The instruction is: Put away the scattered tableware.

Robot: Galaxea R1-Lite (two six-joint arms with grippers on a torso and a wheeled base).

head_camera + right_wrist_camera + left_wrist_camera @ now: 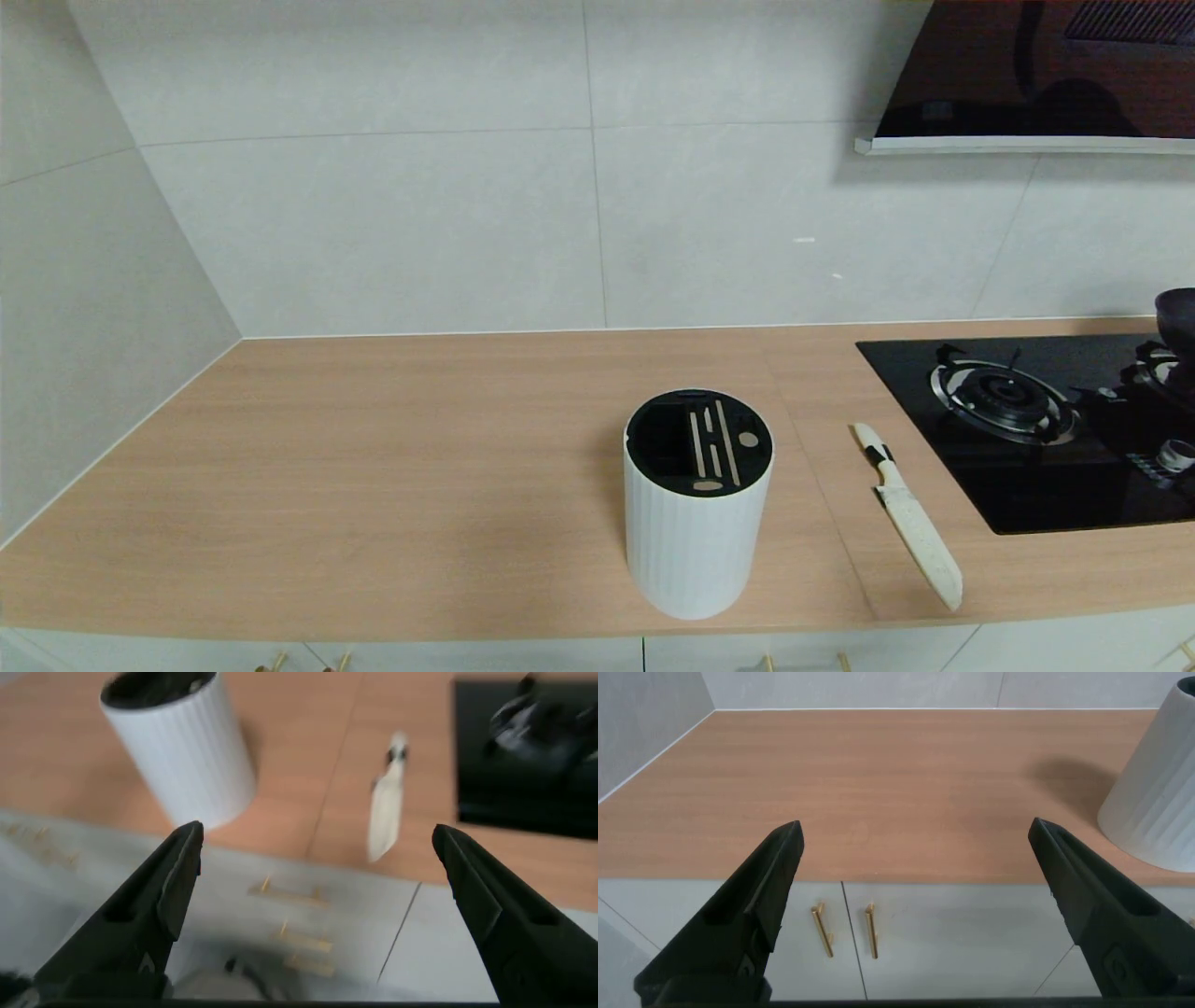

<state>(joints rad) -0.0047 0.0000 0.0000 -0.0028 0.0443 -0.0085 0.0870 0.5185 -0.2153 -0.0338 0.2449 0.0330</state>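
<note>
A white ribbed cylindrical holder [695, 504] with a black slotted top stands on the wooden counter [373, 467] near its front edge. To its right lies a white knife [907, 515] with a black band on the handle, blade toward the counter's front edge. My left gripper [915, 915] is open in front of the counter edge, left of the holder [1158, 793]. My right gripper [318, 915] is open, held off in front of the counter, with the holder [182, 751] and knife [388, 798] beyond it.
A black gas hob [1036, 420] with burners is set into the counter at the right, a dark pot [1176, 317] at its far edge. A range hood [1036, 84] hangs above. Tiled walls close the back and left. White cabinet doors with gold handles [845, 929] sit below the counter.
</note>
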